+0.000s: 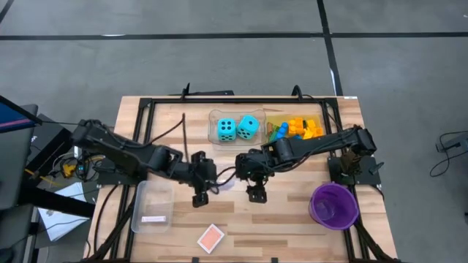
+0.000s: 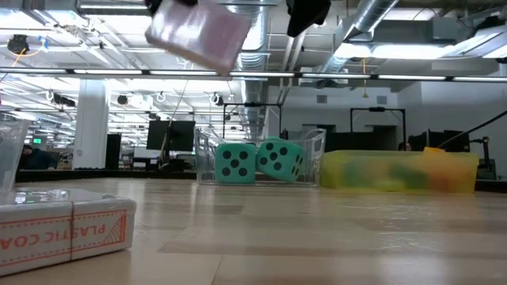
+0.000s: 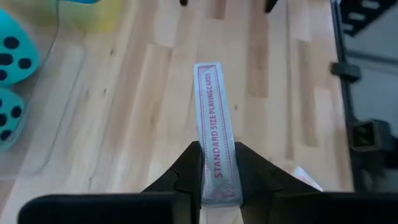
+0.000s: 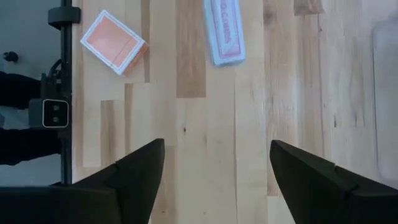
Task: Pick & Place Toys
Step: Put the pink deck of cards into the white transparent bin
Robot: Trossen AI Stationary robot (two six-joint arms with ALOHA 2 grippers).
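Note:
My left gripper (image 3: 217, 152) is shut on a pink pack of playing cards (image 3: 214, 124), held in the air over the table's middle (image 1: 221, 183) and seen high up in the low view (image 2: 198, 33). My right gripper (image 4: 217, 149) hangs open just right of it (image 1: 256, 193), with nothing between its fingers. Two turquoise dice (image 1: 238, 129) sit in a clear tray at the back. Coloured bricks (image 1: 298, 129) fill the yellow tray beside it. An orange card pack (image 1: 210, 237) lies flat near the front edge. My left gripper pinches the pack's two broad faces between its fingers (image 3: 186, 165), at the pack's near end (image 3: 219, 180). The printed narrow side faces up, and the pack sticks out forward past the fingertips, slanting down. It is lifted clear of the table.
A purple bowl (image 1: 334, 204) stands at the front right. A clear tray (image 1: 150, 196) at the front left holds another pink pack (image 1: 153, 219). Bare wood lies below both grippers. A black frame runs along the table's edges.

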